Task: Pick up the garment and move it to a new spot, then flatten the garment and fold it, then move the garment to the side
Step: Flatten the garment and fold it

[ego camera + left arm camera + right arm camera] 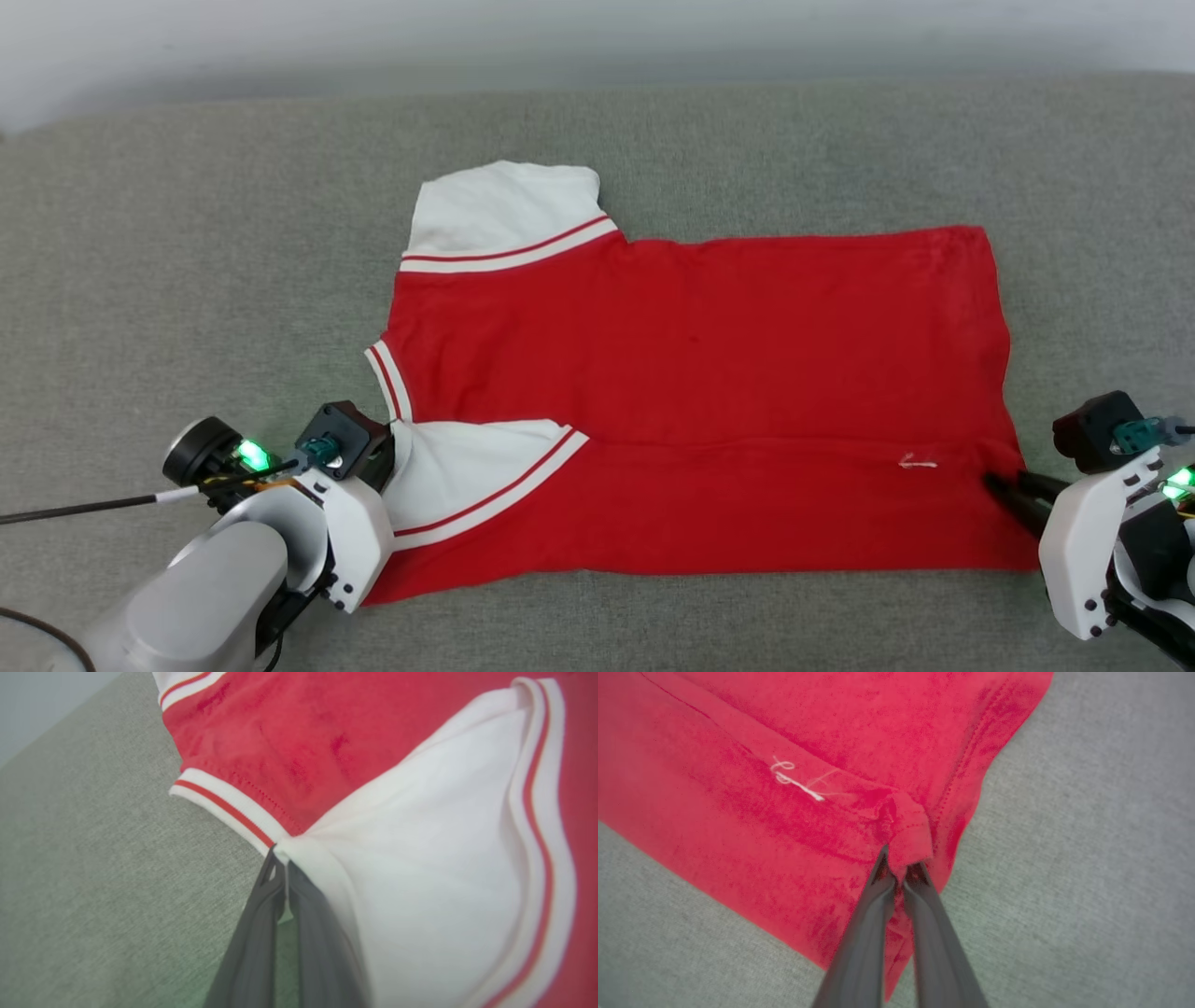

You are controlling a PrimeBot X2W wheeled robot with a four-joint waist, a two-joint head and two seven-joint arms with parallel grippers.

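1. Head view. The garment (691, 345) lies flat about the middle of the grey cloth-covered worktop (187, 233). Its long axis runs parallel to the near edge, with the collar trim (387, 378) toward the left edge and the hem toward the right edge. The near long side is turned over onto the body, so the near sleeve (467, 467) rests on red cloth, while the far sleeve (499, 210) juts toward the far edge. The left tool (392, 439) sits at the collar end of the turned-over edge. The right tool (999, 483) sits at the hem end, just beside a small white mark (918, 461).

2. Left wrist view. The left tool (279, 861) is drawn narrow and pinches white sleeve cloth where it meets the collar trim (224, 807). The garment spreads ahead and to the right of the fingers; bare worktop lies to their left.

3. Right wrist view. The right tool (901, 865) is likewise narrow, clamped on a small bunched tuck of red cloth at the hem. The white mark (794, 778) lies a little beyond it, to the left.

4. Reading (a judgement, not an observation). The first lengthwise fold appears laid. Each tool holds one end of the long axis, the left nearer the collar and the right nearer the hem. The unfolded part lies away from both tools, toward the far edge, so any further fold depends on keeping the two ends level.
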